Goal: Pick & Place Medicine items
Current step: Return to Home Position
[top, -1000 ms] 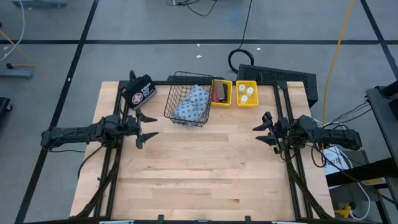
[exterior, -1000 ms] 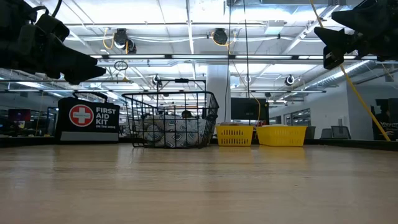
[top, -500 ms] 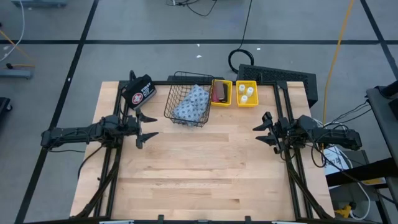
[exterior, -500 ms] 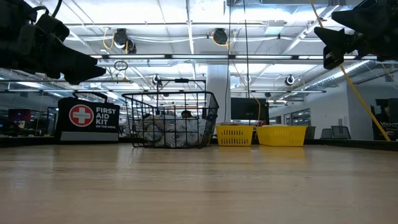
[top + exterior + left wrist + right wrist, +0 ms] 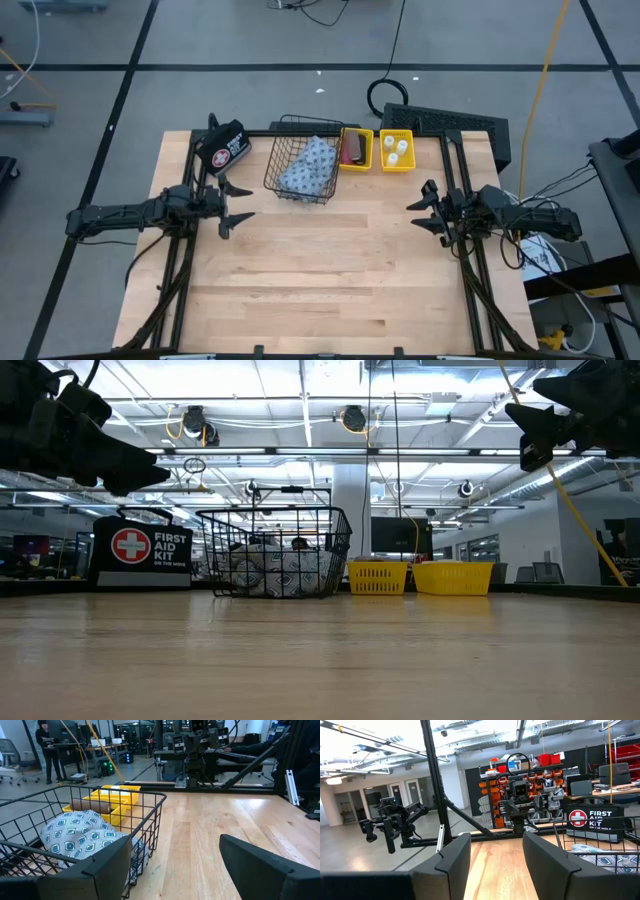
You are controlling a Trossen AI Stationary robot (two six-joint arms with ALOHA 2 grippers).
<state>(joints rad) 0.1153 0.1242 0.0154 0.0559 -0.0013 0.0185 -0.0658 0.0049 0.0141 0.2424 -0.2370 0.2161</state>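
- Sorting looks done: patterned pouch [image 5: 308,165] lies in wire basket [image 5: 272,172], white bottles [image 5: 403,147] in yellow basket [image 5: 397,132].
- Left gripper [image 5: 240,203] hovers open and right gripper [image 5: 420,207] part open, both empty.
- Next: probably just parking both arms.

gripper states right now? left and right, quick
Left gripper: open, holding nothing, above the left side of the light wooden table.
Right gripper: part open, holding nothing, above the table's right side.
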